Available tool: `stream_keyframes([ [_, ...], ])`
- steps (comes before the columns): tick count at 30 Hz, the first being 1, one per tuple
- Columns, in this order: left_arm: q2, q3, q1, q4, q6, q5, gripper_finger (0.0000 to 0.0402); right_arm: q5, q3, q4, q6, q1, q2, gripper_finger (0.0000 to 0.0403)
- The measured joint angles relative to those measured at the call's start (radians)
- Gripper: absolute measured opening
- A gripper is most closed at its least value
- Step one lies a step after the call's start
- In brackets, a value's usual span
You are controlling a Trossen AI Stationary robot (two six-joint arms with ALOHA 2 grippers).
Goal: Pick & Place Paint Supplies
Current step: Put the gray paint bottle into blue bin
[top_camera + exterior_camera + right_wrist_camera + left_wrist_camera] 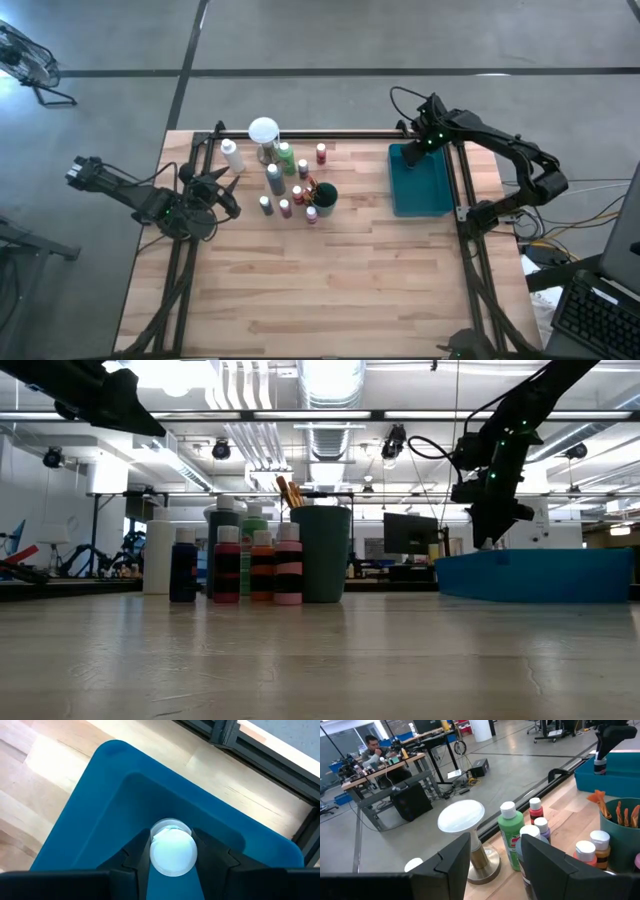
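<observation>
High view: two dark arms work over a pale plank bench (pixel 330 290) with a black metal frame. One teal plastic tray (pixel 420 190), rectangular with rounded corners and smooth walls, sits at the right part of the far edge. The right hand (pixel 171 851) hangs over the tray's far end, its two fingers closed on the white cap of one small paint bottle (pixel 172 851), which is held upright inside the tray.

Near the far edge, left of centre, stands the cluster of supplies. About ten paint bottles (pixel 286 196) can be counted from above, though overlap makes the count uncertain: one tall white one (pixel 232 156) at the left end, one green one (pixel 510 837), one blue-grey one about as tall as the green, one red one (pixel 321 153) apart toward the tray, and the rest small cylinders with white screw caps. One dark green cup (pixel 321 553) holds several thin brushes (pixel 289 491) with orange tips. One round white-topped stand (pixel 461 815) on a shiny metal base is at the far edge beside the green bottle.

The left hand (pixel 492 865) hovers above the bench's left edge, level with the cluster and facing it, fingers parted and gripping nothing.

The near half of the bench is bare wood, and a bare strip lies between the cluster and the tray.
</observation>
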Motion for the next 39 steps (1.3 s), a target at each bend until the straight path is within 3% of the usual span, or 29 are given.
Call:
stream_keyframes([
  [13,0.0,0.0,0.0,0.0,0.0,0.0,0.0181,0.023,-0.015,0.033,0.009,0.045,0.002,0.0116],
  [22,0.0,0.0,0.0,0.0,0.0,0.0,0.0181,-0.03,-0.011,0.051,0.037,0.069,0.017,0.0116],
  [39,0.0,0.0,0.0,0.0,0.0,0.0,0.0181,-0.034,0.107,0.052,0.068,0.165,0.091,0.0116],
])
